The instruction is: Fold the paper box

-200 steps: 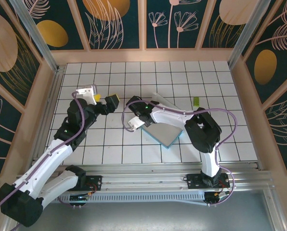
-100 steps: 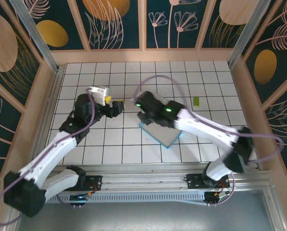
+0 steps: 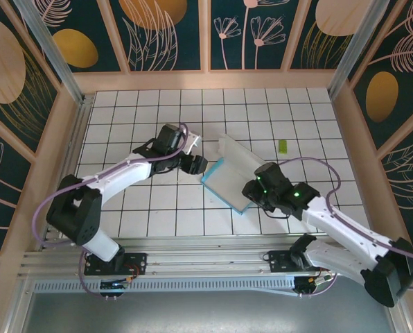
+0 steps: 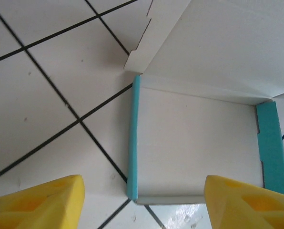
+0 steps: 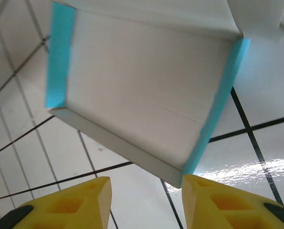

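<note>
Since a second ago, the left arm has swung right across the table (image 3: 158,201), and the left gripper (image 3: 195,165) now sits at the left corner of the paper box (image 3: 227,177). The right gripper (image 3: 248,194) has drawn back off the box to its near-right edge.

The box lies mid-table, slightly right of centre, white inside up. Its turquoise side flaps are raised and the far white panel is tilted up.

Left jaws are spread with nothing between them. Right jaws are spread too. One yellow finger (image 5: 218,200) may touch a turquoise flap corner, but I cannot tell.

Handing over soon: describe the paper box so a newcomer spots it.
On the white tiled table, look at the middle. The paper box lies there: white card with turquoise edges, one flap raised, far larger than the green scrap.
</note>
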Robot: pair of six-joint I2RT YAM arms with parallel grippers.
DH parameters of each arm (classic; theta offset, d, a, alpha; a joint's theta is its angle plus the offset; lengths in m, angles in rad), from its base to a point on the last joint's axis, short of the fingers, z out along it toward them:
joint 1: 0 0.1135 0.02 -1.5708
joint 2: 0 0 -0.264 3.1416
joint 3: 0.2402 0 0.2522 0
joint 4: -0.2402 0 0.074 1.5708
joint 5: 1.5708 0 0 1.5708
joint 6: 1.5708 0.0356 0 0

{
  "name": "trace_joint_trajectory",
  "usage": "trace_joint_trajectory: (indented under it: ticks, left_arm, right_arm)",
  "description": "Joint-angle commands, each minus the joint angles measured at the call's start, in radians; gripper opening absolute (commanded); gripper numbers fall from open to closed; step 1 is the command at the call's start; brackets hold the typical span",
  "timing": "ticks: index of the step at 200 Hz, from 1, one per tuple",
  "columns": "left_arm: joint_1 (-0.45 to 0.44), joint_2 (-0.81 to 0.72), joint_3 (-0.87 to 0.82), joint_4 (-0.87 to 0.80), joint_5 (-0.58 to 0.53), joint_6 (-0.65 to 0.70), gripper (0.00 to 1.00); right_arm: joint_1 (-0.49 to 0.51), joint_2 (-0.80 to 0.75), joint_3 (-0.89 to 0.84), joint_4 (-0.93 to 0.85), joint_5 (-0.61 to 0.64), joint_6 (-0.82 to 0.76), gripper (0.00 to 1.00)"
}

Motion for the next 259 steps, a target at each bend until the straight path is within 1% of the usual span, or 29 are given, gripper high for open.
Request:
trace_joint_trajectory:
  ticks: [1,24,29,67,80,102,123,132,171,185,195,226,241,259]
  left_arm:
    - [-0.013,0.081,0.067,-0.004,-0.024,0.048,0.68]
    - [-0.035,0.176,0.117,-0.014,-0.029,0.092,0.69]
    - [-0.040,0.190,0.120,-0.009,-0.028,0.096,0.69]
    - [-0.053,0.257,0.132,0.044,-0.015,0.092,0.67]
    - [-0.055,0.268,0.128,0.058,0.007,0.084,0.66]
    - [-0.056,0.269,0.105,0.078,0.033,0.054,0.61]
    - [-0.057,0.276,0.094,0.084,0.005,0.038,0.54]
    - [-0.058,0.287,0.094,0.080,-0.014,0.036,0.52]
    - [-0.072,0.326,0.095,0.094,-0.062,0.025,0.53]
    - [-0.080,0.338,0.094,0.107,-0.071,0.014,0.53]
    - [-0.082,0.343,0.092,0.119,-0.072,0.001,0.52]
    - [-0.086,0.348,0.089,0.128,-0.088,-0.022,0.39]
    - [-0.088,0.342,0.083,0.128,-0.103,-0.026,0.36]
    - [-0.092,0.335,0.072,0.129,-0.137,-0.029,0.32]
  right_arm:
    - [-0.027,0.046,-0.022,0.115,-0.028,0.068,0.45]
    - [-0.043,0.096,-0.037,0.097,0.005,0.057,0.45]
    - [-0.043,0.103,-0.038,0.092,0.032,0.059,0.44]
    - [-0.039,0.140,-0.042,0.061,0.135,0.074,0.44]
    - [-0.032,0.127,-0.046,0.098,0.137,0.031,0.44]
    - [-0.019,0.106,-0.022,0.104,0.144,0.000,0.45]
    - [-0.004,0.090,0.000,0.055,0.162,0.026,0.46]
    - [0.003,0.080,0.002,0.043,0.157,0.038,0.47]
    - [0.046,0.010,-0.026,-0.079,0.153,0.122,0.63]
    - [0.045,-0.012,-0.049,-0.084,0.161,0.133,0.69]
    - [0.045,-0.013,-0.066,-0.066,0.170,0.142,0.71]
    - [0.047,0.027,-0.111,0.042,0.197,0.207,0.70]
    - [0.057,0.056,-0.126,0.106,0.213,0.217,0.66]
    - [0.079,0.098,-0.132,0.141,0.267,0.252,0.62]
